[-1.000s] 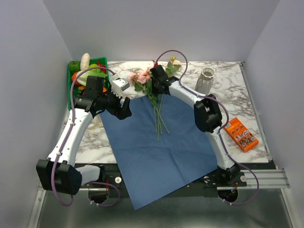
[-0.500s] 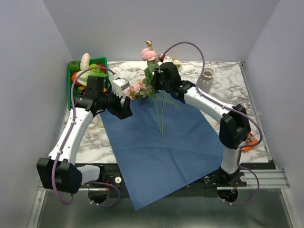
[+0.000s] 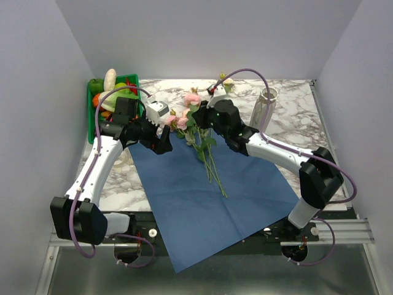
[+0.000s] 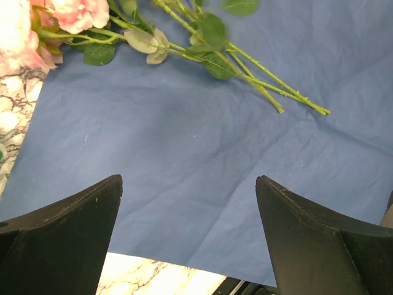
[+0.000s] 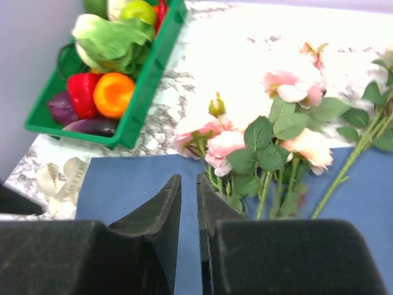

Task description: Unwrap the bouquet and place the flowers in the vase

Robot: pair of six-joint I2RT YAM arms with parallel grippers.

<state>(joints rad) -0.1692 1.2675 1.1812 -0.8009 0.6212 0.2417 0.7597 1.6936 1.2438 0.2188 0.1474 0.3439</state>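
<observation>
Blue paper sheet [image 3: 202, 196] lies opened flat on the marble surface [image 3: 295, 135]. The flowers [image 3: 199, 144] rest loose across its far half, heads towards the green tray [image 5: 144, 92] and stems fanned towards the near edge. The beige ribbon [image 5: 61, 178] lies off the sheet, on the marble. The vase [image 3: 264, 109] stands upright at the far right of the surface, well apart from the flowers.

Jaw state:
- Left gripper [image 4: 189, 181]: jaws spread wide, holding nothing, above bare paper just beside the stems.
- Right gripper [image 5: 189, 178]: jaws parted only by a narrow slit, with nothing visible between them, close to the flower heads.

Likely faults from this position:
1. Partial pick. The stems are splayed, not bundled, so a pinch at one point may take some and leave the rest.
2. Paper caught. The stems lie directly on the sheet, and a low pinch could trap a fold and drag the sheet with the flowers.
3. Crushed blooms. A grip near the heads, where the right jaws now point, would press petals and leaves.
4. Missed or toppled vase. Its mouth is wide and its body tall. Long, thin stems would probably swing in transit, and a sideways strike on the rim could tip it.
</observation>
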